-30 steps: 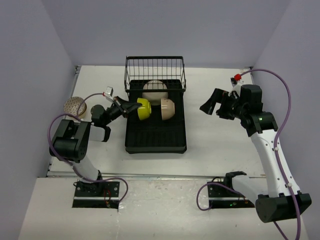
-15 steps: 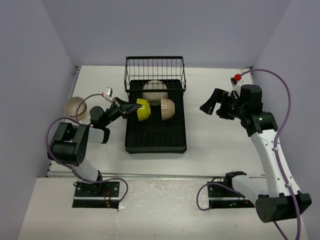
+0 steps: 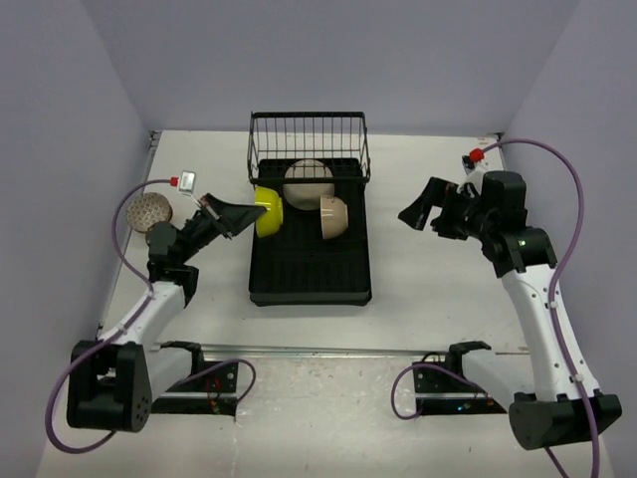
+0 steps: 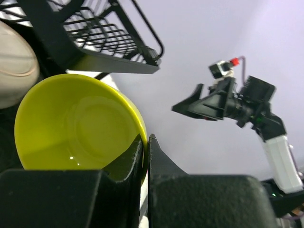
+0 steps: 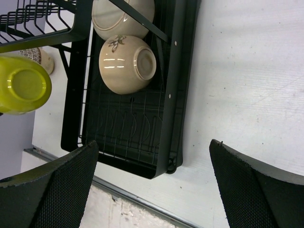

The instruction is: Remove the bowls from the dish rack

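- dish rack (image 3: 309, 274) sits mid-desk, long side running from near edge to far edge
- left gripper (image 3: 239, 212) is clamped on the rim of the lime-yellow bowl (image 3: 267, 210), one finger inside, one outside; bowl tipped on its side at the rack's left rim
- right gripper (image 3: 416, 207) hangs over the desk right of the rack, jaws wide apart
- net-pattern bowl (image 3: 147, 210) on the desk by the left edge
- small cream bowl (image 3: 333, 215) on its side in the rack
- larger cream bowl (image 3: 307, 182) just behind it, below the wire basket (image 3: 309, 134) at the rack's far end
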